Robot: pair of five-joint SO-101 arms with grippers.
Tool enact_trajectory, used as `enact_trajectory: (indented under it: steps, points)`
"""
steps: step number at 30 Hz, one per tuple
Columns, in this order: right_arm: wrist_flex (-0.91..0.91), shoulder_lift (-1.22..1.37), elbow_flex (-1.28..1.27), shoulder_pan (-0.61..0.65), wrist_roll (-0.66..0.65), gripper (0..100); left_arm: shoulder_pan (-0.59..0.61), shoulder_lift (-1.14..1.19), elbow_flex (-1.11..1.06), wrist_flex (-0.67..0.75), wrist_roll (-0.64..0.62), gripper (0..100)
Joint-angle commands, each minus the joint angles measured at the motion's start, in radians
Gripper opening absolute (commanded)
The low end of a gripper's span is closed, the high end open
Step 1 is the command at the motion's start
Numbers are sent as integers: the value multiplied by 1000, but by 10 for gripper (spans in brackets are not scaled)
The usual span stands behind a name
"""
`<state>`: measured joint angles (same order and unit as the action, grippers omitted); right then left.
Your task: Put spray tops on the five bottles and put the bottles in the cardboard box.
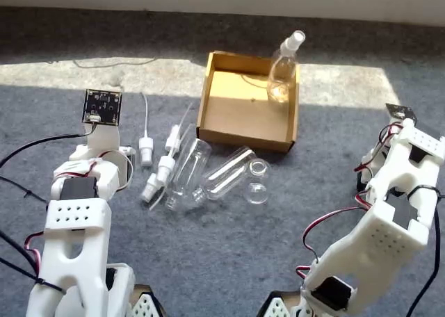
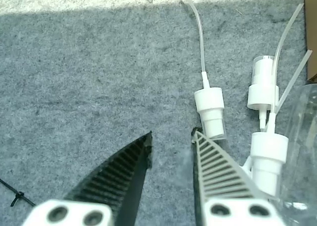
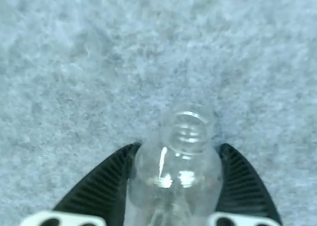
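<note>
The left pincer stands partly open over the tabletop's left side, one tip just beside the nearest top, which lies flat with its thin tube trailing toward the far edge. Three other tops lie close by, so closing from this far aside would likely shove the top away or snag a neighbour. The right pincer, over the right side, holds a bare-necked bottle around its shoulder. The clear round wall looks slippery, and pressing a top in could tilt or twist it, while the limp tube may miss the neck. Loose bottles lie mid-tabletop before the box and could roll if bumped; a capped bottle leans in the box's far right corner.
</note>
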<state>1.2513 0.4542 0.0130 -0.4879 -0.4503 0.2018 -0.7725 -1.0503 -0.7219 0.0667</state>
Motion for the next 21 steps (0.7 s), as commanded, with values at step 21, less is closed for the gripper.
enact_trajectory:
  steps: [21]
  points:
    - [-189, -760, -263, 170, 6, 4, -12, 196, 337, -226, 60, 133]
